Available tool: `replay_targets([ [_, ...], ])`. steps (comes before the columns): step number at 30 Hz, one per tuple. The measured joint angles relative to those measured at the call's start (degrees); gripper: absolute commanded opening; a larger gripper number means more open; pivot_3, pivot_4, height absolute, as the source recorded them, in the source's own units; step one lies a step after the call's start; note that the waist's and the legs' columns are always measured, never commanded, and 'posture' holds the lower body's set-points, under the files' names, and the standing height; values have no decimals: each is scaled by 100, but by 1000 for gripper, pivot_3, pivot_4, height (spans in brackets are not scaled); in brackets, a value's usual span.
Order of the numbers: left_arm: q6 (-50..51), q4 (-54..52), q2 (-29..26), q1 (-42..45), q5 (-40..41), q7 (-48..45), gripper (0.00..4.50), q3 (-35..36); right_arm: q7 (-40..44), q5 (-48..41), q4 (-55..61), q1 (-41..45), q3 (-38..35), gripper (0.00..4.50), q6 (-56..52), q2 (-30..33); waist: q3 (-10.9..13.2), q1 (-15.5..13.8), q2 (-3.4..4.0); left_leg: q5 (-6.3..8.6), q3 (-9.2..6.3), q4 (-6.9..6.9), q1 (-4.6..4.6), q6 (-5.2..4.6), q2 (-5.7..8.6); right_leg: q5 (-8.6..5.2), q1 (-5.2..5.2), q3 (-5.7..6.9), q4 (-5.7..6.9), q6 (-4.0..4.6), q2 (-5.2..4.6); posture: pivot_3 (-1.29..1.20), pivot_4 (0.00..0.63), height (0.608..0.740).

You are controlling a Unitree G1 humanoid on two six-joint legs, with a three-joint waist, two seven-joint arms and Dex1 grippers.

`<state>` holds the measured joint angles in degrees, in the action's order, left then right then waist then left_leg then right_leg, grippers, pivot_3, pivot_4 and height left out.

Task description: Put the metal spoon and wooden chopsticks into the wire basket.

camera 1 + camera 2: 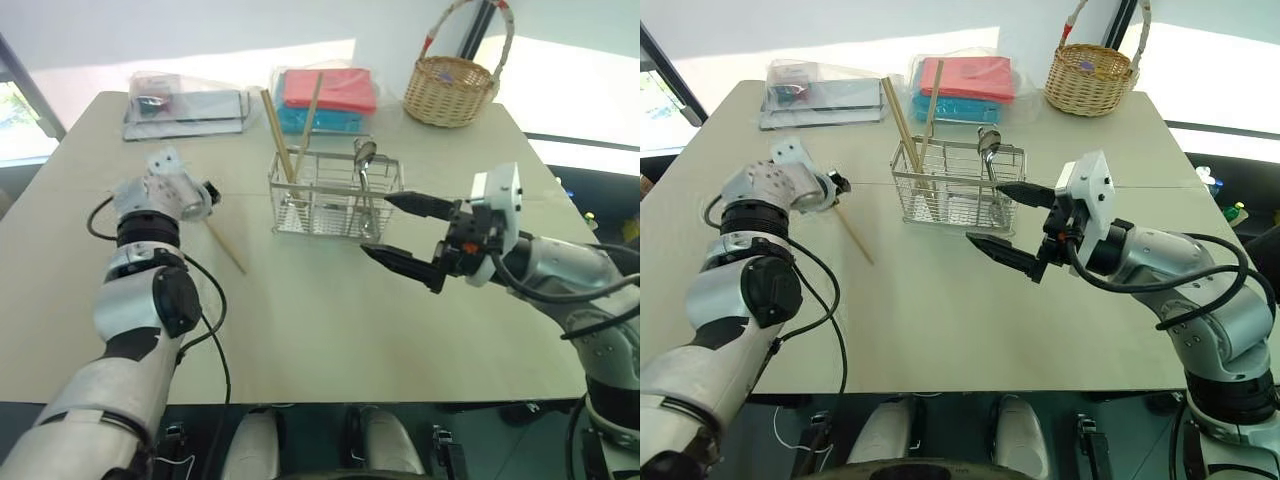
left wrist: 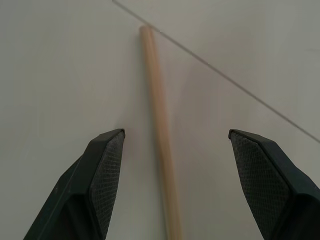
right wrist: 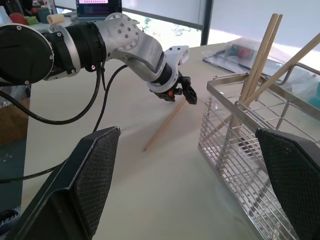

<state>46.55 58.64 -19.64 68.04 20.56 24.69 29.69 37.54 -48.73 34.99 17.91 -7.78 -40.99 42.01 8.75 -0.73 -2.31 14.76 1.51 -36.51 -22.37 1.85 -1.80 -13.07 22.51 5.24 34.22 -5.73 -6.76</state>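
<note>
left wrist view: one wooden chopstick [image 2: 159, 135] is seen lying flat on the table [image 2: 60, 75], running between the two black fingers of the left gripper [image 2: 174, 150]; the jaws are set wide apart, nothing is held, and no pad is seen to touch the stick. from the head views the left gripper [image 1: 207, 193] is placed over the upper end of this loose chopstick [image 1: 226, 247], which lies just to the left of the wire basket [image 1: 335, 196]. two further chopsticks [image 1: 283, 140] are found standing tilted in the basket's left part, and the metal spoon [image 1: 364, 160] is standing in its right part, bowl uppermost. the right gripper [image 1: 403, 232] is held in front of the basket's right end, jaws fully spread and empty. the step in hand is judged to be the pick-up of the last chopstick, with the rest of the task apparently done. the next move is judged to call for the left fingers to be lowered astride the stick and closed squarely on it; a thin round stick lying flat may roll or slip from the pads.
</note>
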Motion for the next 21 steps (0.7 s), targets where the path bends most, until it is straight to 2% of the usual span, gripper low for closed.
replay_targets([
  [7,-542,558,-30,164,-51,41,3502,22,-12,-7,101,-186,-94,4500,0,43,-3,-2,5,0,3,0,4,0,0,0,0,-1,0,0,-1,0,150,703],
  [9,-683,697,-38,196,-58,31,2956,26,-25,-7,109,-197,-121,4500,0,44,-6,-3,10,0,3,0,4,0,0,0,-1,-1,1,0,-1,0,150,703],
  [11,-822,820,-73,198,-66,44,2211,32,-53,-7,139,-198,-146,4500,0,44,-8,-3,14,0,3,0,5,0,0,0,-1,-1,1,0,-1,0,150,703],
  [15,-978,1002,-138,200,-70,78,111,34,-129,-23,215,-201,-153,4500,-16,42,-9,-25,14,0,2,-2,5,0,2,0,-6,0,0,0,-4,0,150,703],
  [21,-979,1060,-169,232,-97,75,47,25,-160,-40,250,-248,-153,4500,-16,36,-9,-16,14,0,1,-3,4,0,2,0,-5,0,1,0,-4,0,150,703],
])
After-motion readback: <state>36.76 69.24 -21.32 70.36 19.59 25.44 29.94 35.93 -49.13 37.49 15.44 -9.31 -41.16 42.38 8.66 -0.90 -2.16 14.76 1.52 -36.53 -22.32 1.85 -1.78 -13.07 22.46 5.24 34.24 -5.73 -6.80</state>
